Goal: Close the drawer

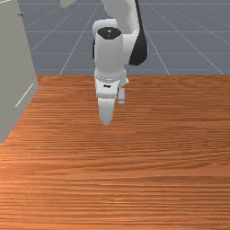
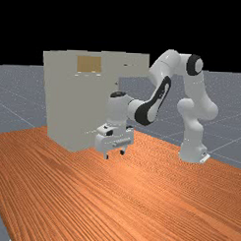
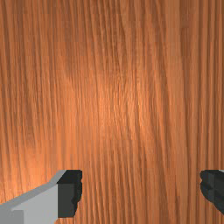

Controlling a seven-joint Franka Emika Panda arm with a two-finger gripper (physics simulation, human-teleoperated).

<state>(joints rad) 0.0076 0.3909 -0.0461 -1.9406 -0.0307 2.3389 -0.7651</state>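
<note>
The open, empty hand [image 2: 115, 155] is hovering low and wanting a clear rise before squarely pushing what's probably the drawer [image 2: 136, 66], jutting high from the cabinet [image 2: 69, 101] by the worktop's [image 2: 139, 192] back edge, far view.

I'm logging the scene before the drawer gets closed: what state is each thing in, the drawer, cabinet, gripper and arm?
Drawer: open, jutting from the cabinet's upper part.
Cabinet: upright on the table.
Gripper: open, nothing between its fingers, above the table.
Arm: bent, reaching toward the far view's left.
</note>
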